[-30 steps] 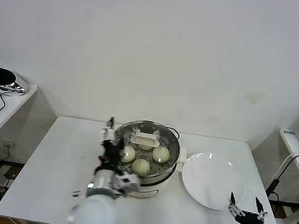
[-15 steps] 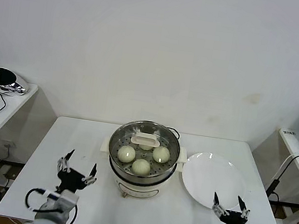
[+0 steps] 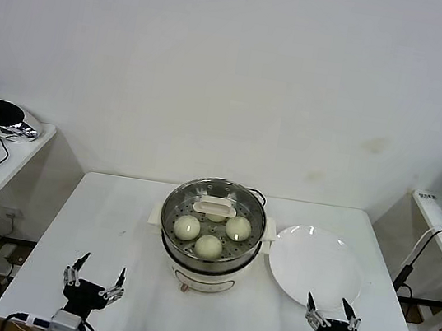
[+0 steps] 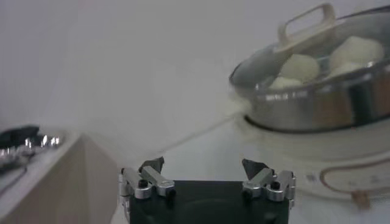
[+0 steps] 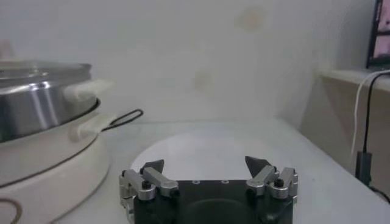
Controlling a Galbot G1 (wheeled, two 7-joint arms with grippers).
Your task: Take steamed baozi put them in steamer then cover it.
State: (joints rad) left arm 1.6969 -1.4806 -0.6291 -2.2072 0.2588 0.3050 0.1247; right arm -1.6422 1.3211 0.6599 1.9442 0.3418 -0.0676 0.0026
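The steamer (image 3: 205, 273) stands mid-table, a shiny pot on a cream base, with the glass lid (image 3: 215, 208) resting on top. Through the glass I see four baozi (image 3: 208, 247) on the tray; the lid's cream handle covers the far part. The left wrist view shows the covered steamer (image 4: 341, 103) with baozi (image 4: 298, 66) under the lid (image 4: 304, 27). My left gripper (image 3: 93, 279) hovers open and empty near the table's front left edge, well clear of the steamer. My right gripper (image 3: 332, 313) is open and empty at the front right, just before the plate.
An empty white plate (image 3: 314, 267) lies right of the steamer, also seen as the plate (image 5: 201, 152) in the right wrist view. A black cord (image 5: 125, 117) loops behind the steamer base (image 5: 49, 164). Side desks with cables flank the table (image 3: 112, 224).
Both arms have drawn back toward the table's front edge and lower in view. The left gripper moved away from the steamer's left side. The lid stays on.
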